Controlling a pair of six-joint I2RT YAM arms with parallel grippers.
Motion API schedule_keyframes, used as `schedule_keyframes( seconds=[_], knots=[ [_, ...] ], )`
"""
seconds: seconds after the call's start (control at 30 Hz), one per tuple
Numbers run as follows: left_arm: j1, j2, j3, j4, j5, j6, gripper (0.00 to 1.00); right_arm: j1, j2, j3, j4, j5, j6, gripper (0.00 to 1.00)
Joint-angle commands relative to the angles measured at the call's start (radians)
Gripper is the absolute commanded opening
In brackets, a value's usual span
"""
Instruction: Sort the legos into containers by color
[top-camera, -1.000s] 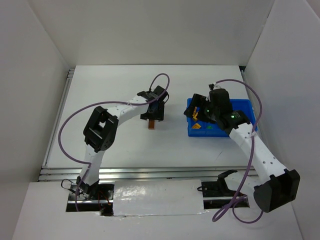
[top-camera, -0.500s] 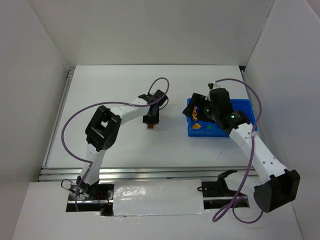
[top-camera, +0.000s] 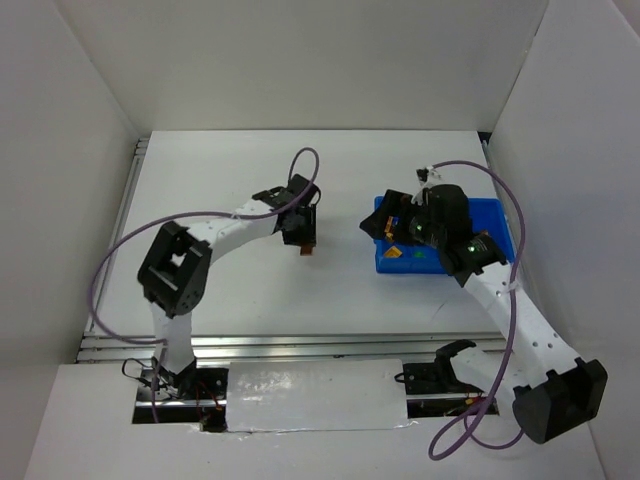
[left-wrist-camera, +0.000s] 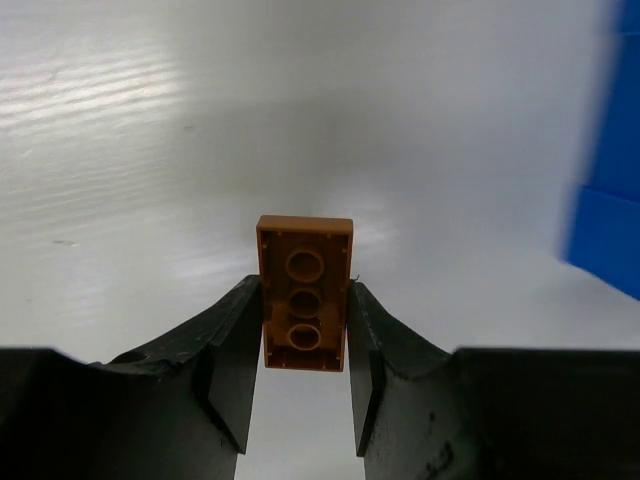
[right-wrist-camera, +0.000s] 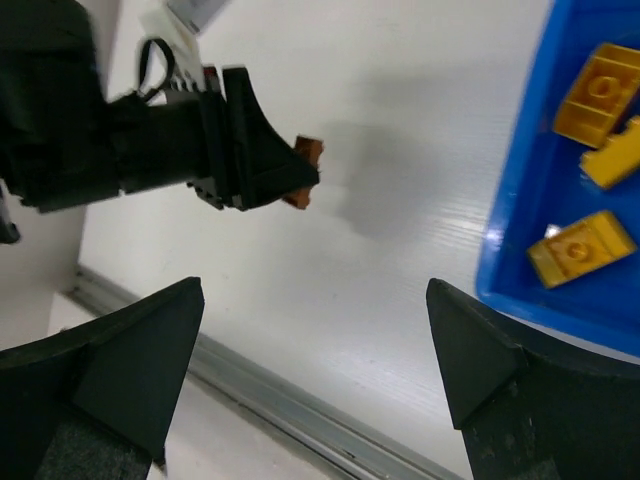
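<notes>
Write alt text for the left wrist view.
A brown lego is pinched between the black fingers of the left end effector, hollow underside toward the camera, white table behind. A blurred blue tray edge shows at right.

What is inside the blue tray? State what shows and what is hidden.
Three yellow bricks lie in the blue tray, seen by the right wrist camera. From above, the right arm covers much of the tray, so the other contents cannot be told.

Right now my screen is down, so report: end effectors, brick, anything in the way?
Left end effector shut on brown brick. Right end effector open, empty, over blue tray's left edge. Yellow bricks in tray. It may block the drop.
</notes>
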Motion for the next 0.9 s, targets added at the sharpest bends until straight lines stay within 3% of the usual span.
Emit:
schedule_keyframes(
  seconds=[0.0, 0.03, 0.07, 0.13, 0.17, 0.27, 0.37, 0.47, 0.5, 0.63, 0.77, 0.87],
  knots=[
    [0.003, -0.259, -0.088, 0.312, 0.275, 0.026, 0.00, 0.006, -0.087, -0.060, 0.177, -0.182, -0.018, 1.00],
    [0.006, -0.299, -0.124, 0.403, 0.458, 0.026, 0.00, 0.006, -0.098, -0.074, 0.232, -0.218, -0.013, 1.00],
    [0.006, -0.353, -0.152, 0.592, 0.560, 0.026, 0.00, 0.004, -0.104, -0.092, 0.255, -0.290, -0.009, 1.00],
    [0.004, -0.385, -0.225, 0.765, 0.750, 0.012, 0.00, 0.004, -0.125, -0.097, 0.298, -0.321, 0.005, 1.00],
    [0.003, -0.405, -0.248, 0.939, 0.912, -0.009, 0.00, 0.003, -0.135, -0.100, 0.304, -0.325, 0.011, 1.00],
    [0.004, -0.432, -0.354, 1.170, 1.086, -0.120, 0.00, -0.008, -0.179, -0.101, 0.310, -0.257, 0.036, 1.00],
    [0.010, -0.442, -0.431, 1.400, 1.127, -0.232, 0.00, -0.014, -0.216, -0.115, 0.362, -0.310, 0.039, 1.00],
    [0.016, -0.426, -0.474, 1.639, 1.169, -0.417, 0.00, -0.014, -0.187, -0.141, 0.474, -0.551, 0.045, 0.99],
    [0.015, -0.415, -0.474, 1.798, 1.191, -0.472, 0.00, -0.017, -0.187, -0.163, 0.532, -0.606, 0.072, 1.00],
    [0.030, -0.340, -0.460, 2.040, 1.213, -0.675, 0.00, -0.016, -0.227, -0.166, 0.547, -0.612, 0.054, 1.00],
    [0.029, -0.303, -0.447, 2.156, 1.226, -0.763, 0.00, -0.016, -0.208, -0.155, 0.508, -0.550, 0.051, 0.99],
    [0.029, -0.330, -0.460, 2.017, 1.225, -0.650, 0.00, -0.016, -0.208, -0.161, 0.543, -0.576, 0.076, 0.97]
  ],
)
